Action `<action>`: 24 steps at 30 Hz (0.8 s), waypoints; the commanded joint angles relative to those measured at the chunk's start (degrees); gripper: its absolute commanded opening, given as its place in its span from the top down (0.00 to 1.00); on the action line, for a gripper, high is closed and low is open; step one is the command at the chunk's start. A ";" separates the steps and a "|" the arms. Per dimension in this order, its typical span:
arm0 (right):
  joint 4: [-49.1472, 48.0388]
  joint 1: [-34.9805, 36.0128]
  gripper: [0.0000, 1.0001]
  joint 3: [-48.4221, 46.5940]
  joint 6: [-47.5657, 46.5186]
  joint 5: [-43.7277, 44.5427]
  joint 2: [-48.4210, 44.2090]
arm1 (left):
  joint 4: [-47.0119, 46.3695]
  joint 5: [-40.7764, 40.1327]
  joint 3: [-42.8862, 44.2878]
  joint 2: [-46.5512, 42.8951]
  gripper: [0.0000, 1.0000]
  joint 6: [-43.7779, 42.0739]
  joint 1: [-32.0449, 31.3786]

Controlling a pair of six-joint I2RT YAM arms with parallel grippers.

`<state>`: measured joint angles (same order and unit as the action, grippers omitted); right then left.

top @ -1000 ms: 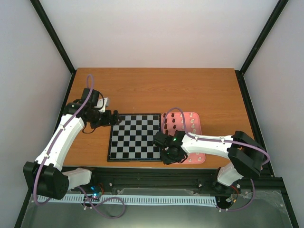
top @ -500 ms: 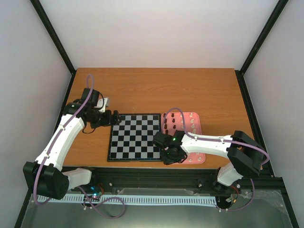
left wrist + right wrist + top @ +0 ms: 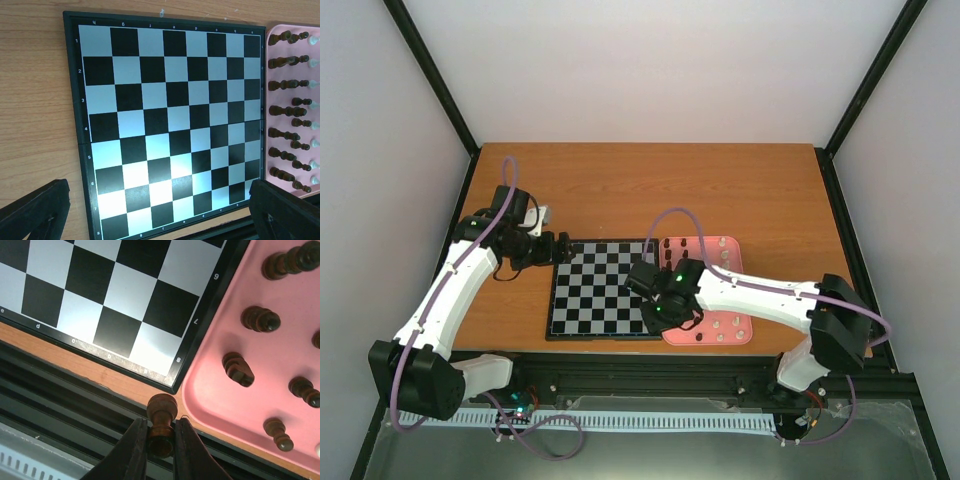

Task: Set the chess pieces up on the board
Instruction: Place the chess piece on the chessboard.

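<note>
Between the right hand's [image 3: 161, 436] nearly closed fingers: one dark brown rook [image 3: 161, 408], flat-topped, over the surface's [image 3: 650, 190] near edge, just off the board [image 3: 170, 125]. The black-and-grey board is bare. Only the right wrist view shows this grip. Pink tray [image 3: 210, 390] beside it holds dark and cream pieces [image 3: 287, 90]. Left hand [image 3: 558, 247] is wide open, empty.
</note>
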<state>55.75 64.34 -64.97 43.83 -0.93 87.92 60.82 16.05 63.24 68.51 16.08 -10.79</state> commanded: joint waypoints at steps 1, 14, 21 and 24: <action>-0.42 0.40 0.97 -1.35 -1.98 -0.75 3.89 | -0.30 -0.35 0.48 -0.48 0.00 -0.94 -0.24; -2.62 0.27 0.97 -4.97 -5.76 -0.41 10.93 | 0.00 -0.98 0.40 -0.68 0.00 -1.15 -0.29; -2.40 0.13 0.97 -5.87 -6.29 0.20 12.84 | -0.19 -0.89 0.21 -0.58 0.00 -1.13 -0.31; -2.31 -0.08 0.97 -5.94 -6.34 0.88 13.04 | -0.33 -0.85 0.25 -0.40 0.00 -1.13 -0.29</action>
<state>53.17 64.38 -69.41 38.15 -1.83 100.20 60.82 15.42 63.22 68.51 16.03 -10.79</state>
